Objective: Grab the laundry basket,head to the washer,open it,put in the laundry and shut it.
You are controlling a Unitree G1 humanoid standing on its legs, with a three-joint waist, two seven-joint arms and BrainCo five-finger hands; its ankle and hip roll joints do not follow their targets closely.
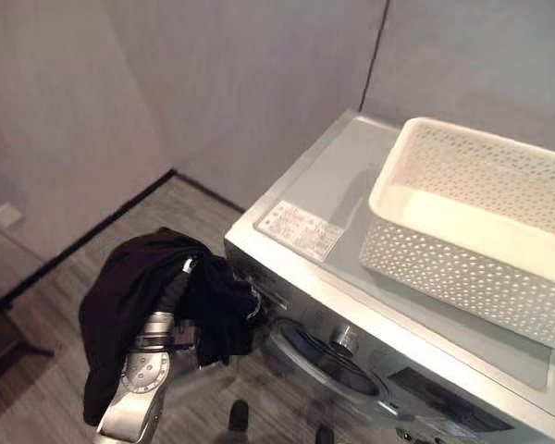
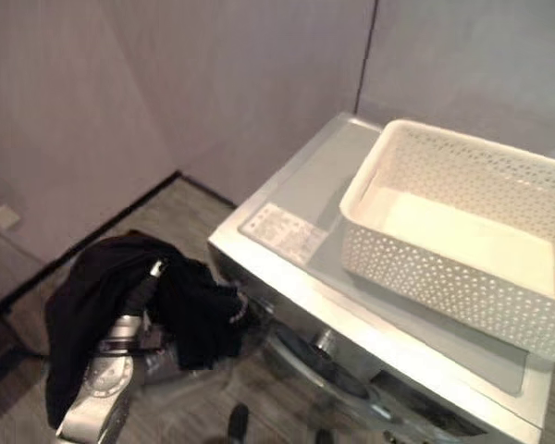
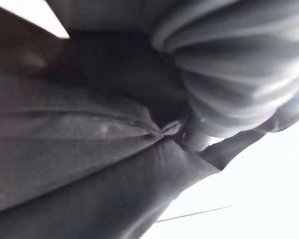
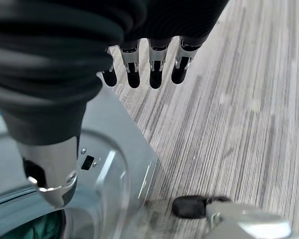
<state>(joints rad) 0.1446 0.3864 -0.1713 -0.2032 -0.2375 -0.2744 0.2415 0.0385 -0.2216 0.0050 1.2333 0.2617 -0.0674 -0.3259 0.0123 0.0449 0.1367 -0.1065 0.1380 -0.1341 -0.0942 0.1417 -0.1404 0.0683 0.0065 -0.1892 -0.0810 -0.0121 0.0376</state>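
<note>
A black garment (image 1: 129, 277) hangs draped over my left hand (image 1: 176, 289), which is raised just left of the silver washer's (image 1: 324, 185) front corner. In the left wrist view the dark cloth (image 3: 89, 149) lies bunched against the ribbed cover. The white perforated laundry basket (image 1: 444, 268) stands on the washer's top at the right, and its inside looks empty. The round door (image 1: 328, 356) shows on the washer's front; I cannot tell if it is open. My right hand (image 4: 157, 69) hangs with straight fingers over the striped floor beside the washer's silver panel (image 4: 114, 149).
The washer stands in a corner between two plain walls (image 1: 213, 83). A white label (image 1: 302, 228) lies on its top near the front edge. A dark piece of furniture (image 1: 0, 333) sits at the far left. Grey striped floor (image 1: 65, 305) runs left of the washer.
</note>
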